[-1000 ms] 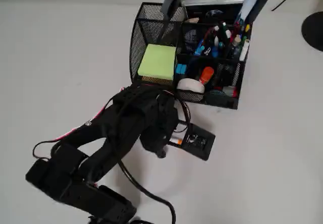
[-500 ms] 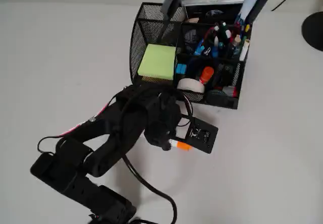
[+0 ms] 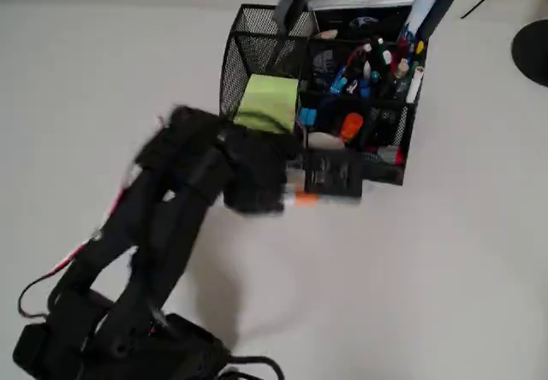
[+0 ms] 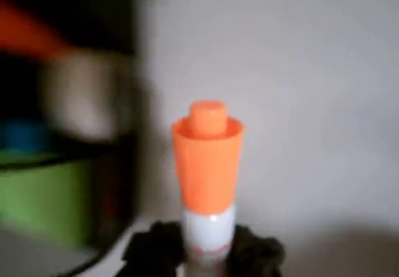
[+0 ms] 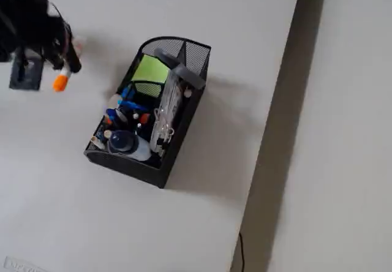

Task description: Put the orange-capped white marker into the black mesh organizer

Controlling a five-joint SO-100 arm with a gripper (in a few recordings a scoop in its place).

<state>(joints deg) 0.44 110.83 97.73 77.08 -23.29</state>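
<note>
The claw (image 4: 206,252) is squeezed shut on the marker (image 4: 207,183), holding it by the white body so the orange cap sticks out in front. In the wrist view the two dark fingers (image 4: 156,249) press on both sides of the white part, and the cap points up and away. That is a good way to hold it, because the long end is free to go into a slot first.

The marker is up in the air, not on the desk (image 3: 445,260). In the overhead view its orange cap (image 3: 305,198) peeks out under the black arm, just beside the front of the organizer (image 3: 235,63). In the fixed view the marker (image 5: 61,81) hangs to the left of the organizer (image 5: 174,155), near it but not over it.

The organizer is already full of stuff: a green pad of sticky notes (image 3: 267,103), lots of pens (image 3: 372,63), and a roll of tape that is hard to see. So the marker needs a free spot. I think the job is about half done. The arm needs to lift a bit more, move over the mesh wall, and then let go.
</note>
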